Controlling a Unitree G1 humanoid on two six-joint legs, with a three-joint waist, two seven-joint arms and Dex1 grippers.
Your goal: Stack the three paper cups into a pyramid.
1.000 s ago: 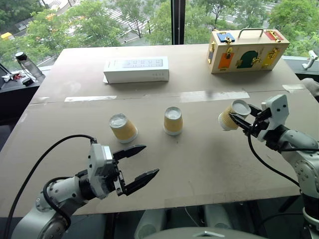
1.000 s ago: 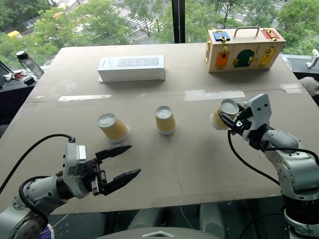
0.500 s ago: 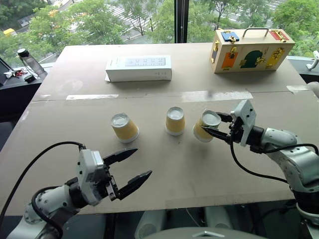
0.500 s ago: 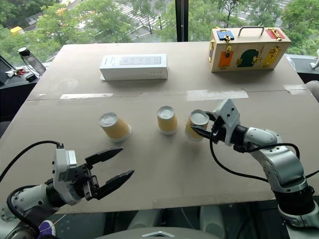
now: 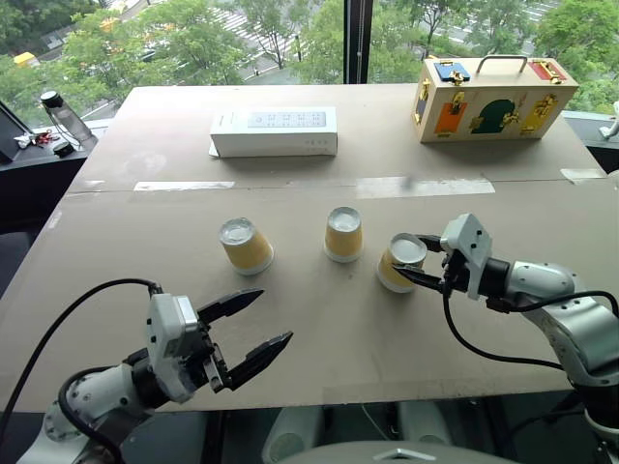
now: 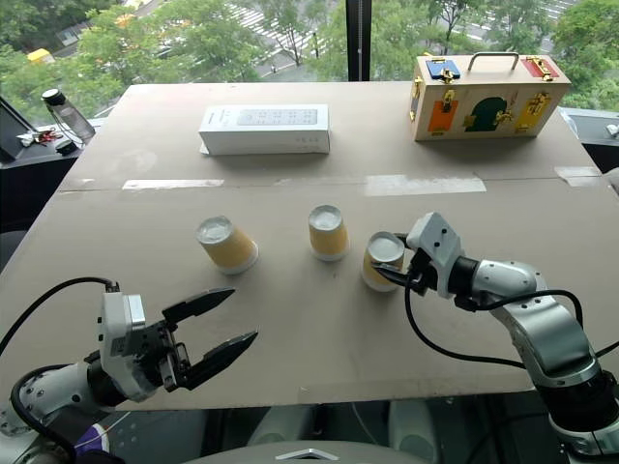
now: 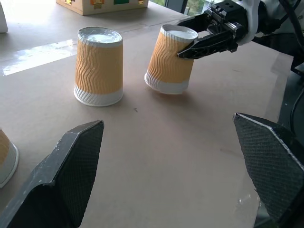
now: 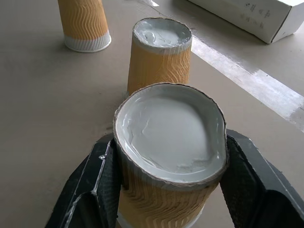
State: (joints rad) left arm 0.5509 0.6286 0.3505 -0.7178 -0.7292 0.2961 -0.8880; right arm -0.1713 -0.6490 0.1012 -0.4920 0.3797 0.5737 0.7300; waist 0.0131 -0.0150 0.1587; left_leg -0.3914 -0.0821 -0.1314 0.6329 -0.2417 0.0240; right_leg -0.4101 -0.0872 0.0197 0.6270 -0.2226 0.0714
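Paper cups, three small tapered ones with ribbed yellow-orange sides and white ends, are sitting upside down in a row on the brown cardboard-covered table (image 5: 145, 251). In the left eye view the left cup (image 5: 246, 246) is standing apart, the middle cup (image 5: 343, 234) is standing upright, and the right cup (image 5: 400, 262) is tilting just beside it, clamped near its upper end by the right gripper (image 5: 422, 267). The left gripper (image 5: 253, 327) is hovering near the table's front edge with its jaws spread wide and nothing between them. A white rectangular box (image 5: 276, 131) and a wooden box with coloured latches (image 5: 493, 98) are lying well back.

In the left wrist view the right cup is leaning with one side of its rim seemingly touching the table, though contact is hard to judge.

In the right wrist view the black fingers (image 8: 97, 185) are squeezing the right cup's base out of round.

Judging from this, letting go while the cup is leaning could tip it into the middle cup, and the dented top could be leaving a poor seat for the cup that must go on the pair
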